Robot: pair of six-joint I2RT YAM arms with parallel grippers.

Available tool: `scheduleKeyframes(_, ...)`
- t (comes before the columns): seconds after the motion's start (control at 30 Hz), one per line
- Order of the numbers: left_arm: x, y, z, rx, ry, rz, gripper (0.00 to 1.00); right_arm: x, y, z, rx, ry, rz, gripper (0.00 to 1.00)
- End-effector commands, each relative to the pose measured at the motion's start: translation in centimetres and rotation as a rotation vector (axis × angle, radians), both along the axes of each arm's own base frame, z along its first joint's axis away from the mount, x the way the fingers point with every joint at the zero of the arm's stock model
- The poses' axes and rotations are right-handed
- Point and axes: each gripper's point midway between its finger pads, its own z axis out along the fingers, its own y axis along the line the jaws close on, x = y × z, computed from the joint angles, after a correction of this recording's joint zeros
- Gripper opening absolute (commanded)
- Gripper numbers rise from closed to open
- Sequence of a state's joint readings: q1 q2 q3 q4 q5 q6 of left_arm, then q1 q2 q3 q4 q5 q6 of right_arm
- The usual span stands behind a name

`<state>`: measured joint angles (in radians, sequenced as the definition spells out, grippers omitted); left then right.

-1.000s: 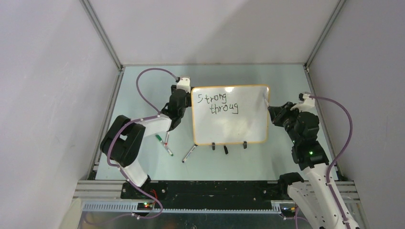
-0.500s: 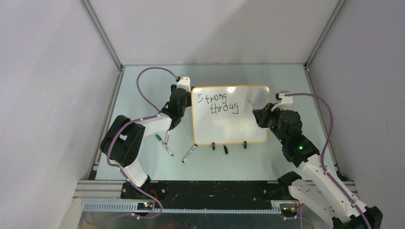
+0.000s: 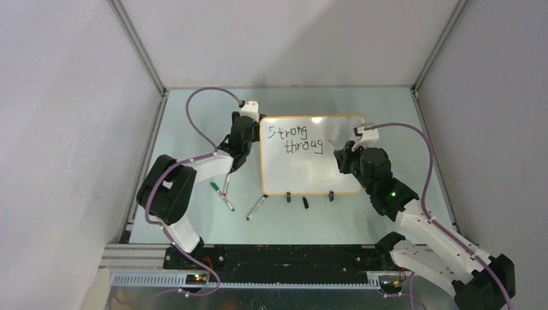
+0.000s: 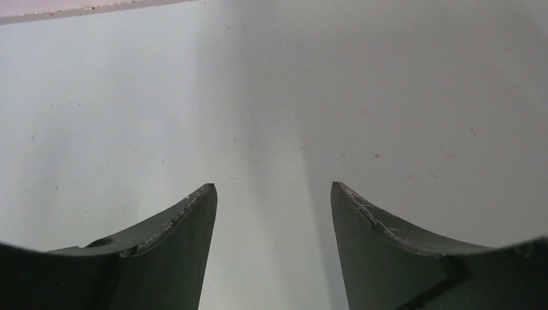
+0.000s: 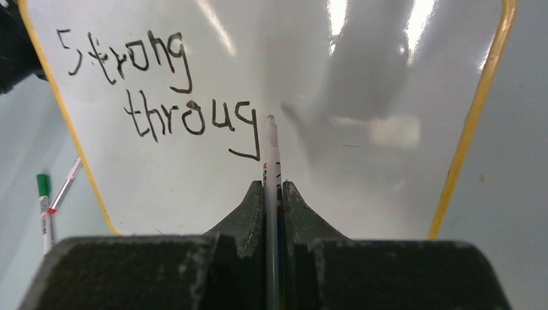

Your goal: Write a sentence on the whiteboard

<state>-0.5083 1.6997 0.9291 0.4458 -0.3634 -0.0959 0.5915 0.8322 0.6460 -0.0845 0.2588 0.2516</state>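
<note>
Whiteboard point(image 3: 310, 175) lettering point(image 5: 187, 119) reads "Strong throug"; right gripper point(image 5: 273, 187) clamps marker point(image 5: 271, 145), tip apparently hovering beside the g; left gripper point(image 4: 273, 186) gapes wide, empty.

Left arm point(image 3: 207, 169), right arm point(image 3: 430, 229): white shells, black joint housings. Purple cable point(image 3: 213, 90) loops to each wrist. Green light point(image 3: 391, 194) on right arm. Left gripper point(image 4: 274, 190): dark curved fingers point(image 4: 165, 248), scuffed edges.

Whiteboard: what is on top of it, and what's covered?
The sentence, reading "Strong throug", and above it the marker in the shut right gripper, tip beside the last g. Overhead, the right arm hides the whiteboard's right edge.
</note>
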Motion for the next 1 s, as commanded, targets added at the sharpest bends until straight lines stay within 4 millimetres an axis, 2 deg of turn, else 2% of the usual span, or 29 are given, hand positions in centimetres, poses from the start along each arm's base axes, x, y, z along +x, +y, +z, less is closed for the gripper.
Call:
scheduleKeyframes(0.0, 0.7, -0.7, 1.7, -0.013, -0.04, -0.001, 0.71, 1.2, 0.4, 2.1, 0.001, -0.04, -0.019, 0.0)
scheduleKeyframes(0.47, 0.8, -0.7, 1.7, -0.01, -0.036, 0.003, 0.71, 2.3, 1.4, 2.9, -0.013, -0.025, -0.01, 0.0)
scheduleKeyframes(0.97, 0.8, -0.7, 1.7, -0.01, -0.035, 0.004, 0.71, 2.7, 1.8, 2.8, -0.023, -0.009, -0.008, 0.0)
